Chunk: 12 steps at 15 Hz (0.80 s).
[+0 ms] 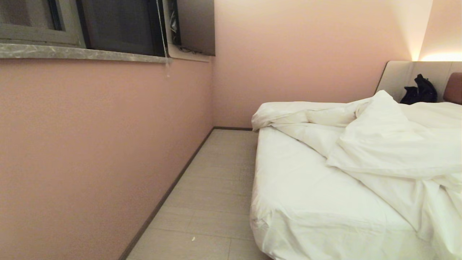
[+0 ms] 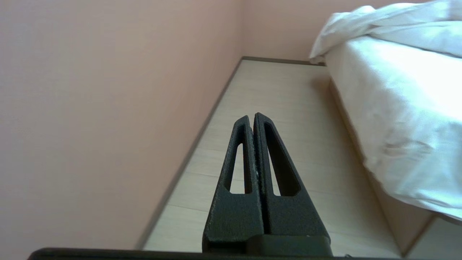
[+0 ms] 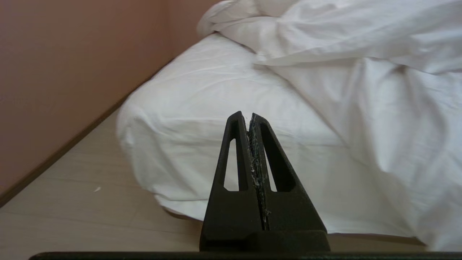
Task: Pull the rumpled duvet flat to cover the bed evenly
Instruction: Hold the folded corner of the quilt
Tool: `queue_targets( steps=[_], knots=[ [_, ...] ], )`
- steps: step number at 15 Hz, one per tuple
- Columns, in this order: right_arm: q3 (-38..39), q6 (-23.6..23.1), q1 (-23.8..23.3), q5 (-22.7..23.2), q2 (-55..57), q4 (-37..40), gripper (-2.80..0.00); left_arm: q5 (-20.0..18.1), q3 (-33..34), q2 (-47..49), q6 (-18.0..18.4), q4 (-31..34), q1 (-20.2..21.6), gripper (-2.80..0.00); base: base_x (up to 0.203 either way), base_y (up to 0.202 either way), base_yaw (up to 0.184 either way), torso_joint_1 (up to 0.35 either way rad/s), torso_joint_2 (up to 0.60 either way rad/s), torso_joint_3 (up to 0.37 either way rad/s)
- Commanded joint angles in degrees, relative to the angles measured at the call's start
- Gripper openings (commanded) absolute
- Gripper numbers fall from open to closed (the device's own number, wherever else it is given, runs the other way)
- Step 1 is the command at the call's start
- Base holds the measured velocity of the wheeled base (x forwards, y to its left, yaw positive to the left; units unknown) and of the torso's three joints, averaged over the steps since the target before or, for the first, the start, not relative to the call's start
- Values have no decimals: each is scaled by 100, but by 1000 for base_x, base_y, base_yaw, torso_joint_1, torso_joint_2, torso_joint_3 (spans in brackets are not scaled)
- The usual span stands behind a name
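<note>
The duvet lies bunched and folded back across the far and right part of the bed, leaving the near left corner of the mattress sheet bare; one thick fold runs along the far edge toward the pink wall, and another drapes down toward the near side. Neither arm shows from the head. The left gripper is clenched on nothing and points along the floor strip between wall and bed, well apart from the bedding. The right gripper is likewise clenched and empty, aimed at the near mattress corner. By my reading no pulling has begun: this is the approach step. The next move calls for closing in on the bed, opening a gripper and taking a duvet edge to draw it over the bare sheet.
</note>
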<state>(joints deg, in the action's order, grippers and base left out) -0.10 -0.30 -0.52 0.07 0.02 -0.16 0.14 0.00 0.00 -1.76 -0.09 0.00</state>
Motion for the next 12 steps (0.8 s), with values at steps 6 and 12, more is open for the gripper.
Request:
queue_targets(
  steps=[6,12],
  knots=[
    [1,-5,-1,1,-2,-2,-280,12,0,0,0,0,0,-280,0,-193,-1,3,3,0],
    [1,-5,-1,1,-2,-2,-280,12,0,0,-18,0,0,-280,0,-194,0,2,5,1]
  ],
)
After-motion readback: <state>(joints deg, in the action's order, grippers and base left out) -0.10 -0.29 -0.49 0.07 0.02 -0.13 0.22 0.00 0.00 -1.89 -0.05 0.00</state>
